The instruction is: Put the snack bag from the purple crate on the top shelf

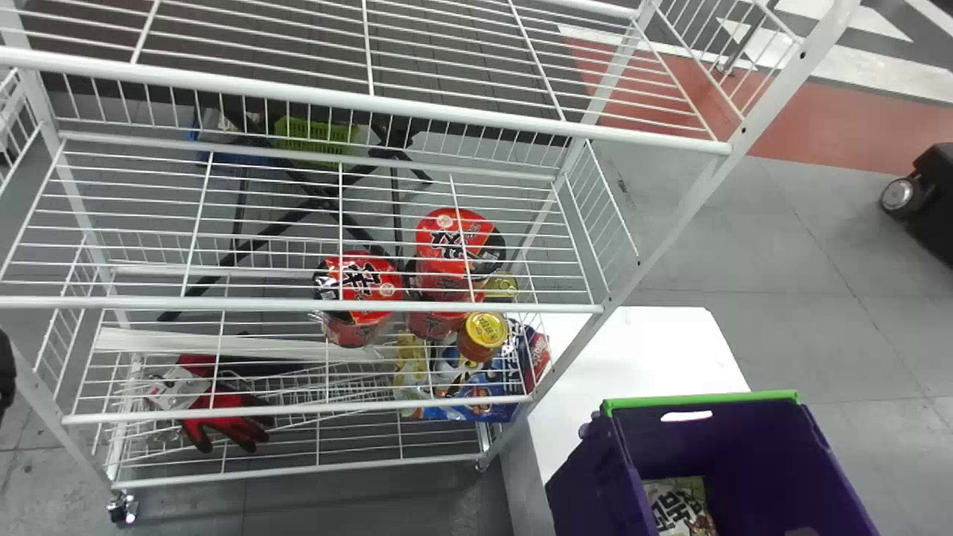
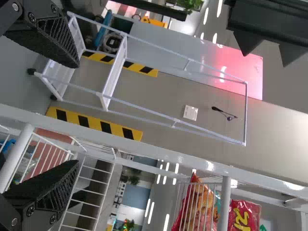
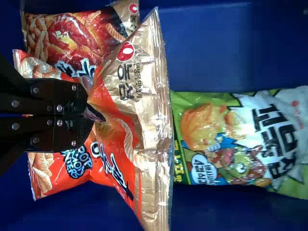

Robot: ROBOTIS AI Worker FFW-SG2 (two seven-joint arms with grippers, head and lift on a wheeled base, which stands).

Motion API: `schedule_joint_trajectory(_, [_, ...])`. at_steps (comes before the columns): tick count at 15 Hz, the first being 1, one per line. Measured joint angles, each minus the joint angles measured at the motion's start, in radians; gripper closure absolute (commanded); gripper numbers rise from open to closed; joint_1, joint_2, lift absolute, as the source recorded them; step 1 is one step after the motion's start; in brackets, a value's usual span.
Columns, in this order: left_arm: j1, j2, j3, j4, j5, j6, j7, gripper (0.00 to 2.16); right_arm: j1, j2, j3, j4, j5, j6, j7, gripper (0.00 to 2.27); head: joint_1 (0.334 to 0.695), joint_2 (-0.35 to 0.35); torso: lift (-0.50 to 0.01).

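Right gripper pinching a snack bag inside the purple crate

Within the purple crate (image 1: 752,454), the right gripper (image 3: 90,115) has its fingers closed on the red-and-gold snack bag (image 3: 120,127). Best to lift gently straight up, clear of the crate's rim and the green bag (image 3: 226,144) inside. Up and left of the crate, the top shelf's front rail (image 1: 357,97) could snag it. The left gripper (image 2: 78,110), fingers spread, waits well left of the crate.
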Motion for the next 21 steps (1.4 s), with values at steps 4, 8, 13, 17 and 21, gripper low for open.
schedule_joint_trajectory(4, [0.002, 0.000, 0.000, -0.004, -0.001, 0.003, 0.000, 0.11, 0.000, 0.000, 0.001, 0.001, 0.000, -0.002, -0.001, 2.02, 0.695, -0.350, -0.285])
schedule_joint_trajectory(8, [0.012, 0.000, 0.003, -0.017, -0.005, 0.013, 0.000, 0.11, 0.000, 0.000, 0.003, 0.002, 0.001, -0.021, -0.001, 2.02, 0.695, -0.350, -0.270])
schedule_joint_trajectory(13, [0.019, 0.002, 0.004, -0.032, -0.020, 0.042, -0.001, 0.12, 0.000, 0.000, 0.005, 0.007, 0.001, -0.032, 0.000, 2.02, 0.695, -0.350, -0.249])
schedule_joint_trajectory(17, [0.031, 0.005, -0.001, -0.053, -0.069, 0.079, -0.011, 0.10, 0.001, 0.000, 0.005, 0.008, 0.001, -0.040, 0.006, 2.02, 0.695, -0.350, -0.234])
schedule_joint_trajectory(21, [0.063, 0.015, 0.011, -0.124, -0.170, 0.283, -0.085, 0.10, 0.003, 0.000, 0.005, 0.008, 0.001, -0.056, 0.012, 2.02, 0.695, -0.350, -0.218])
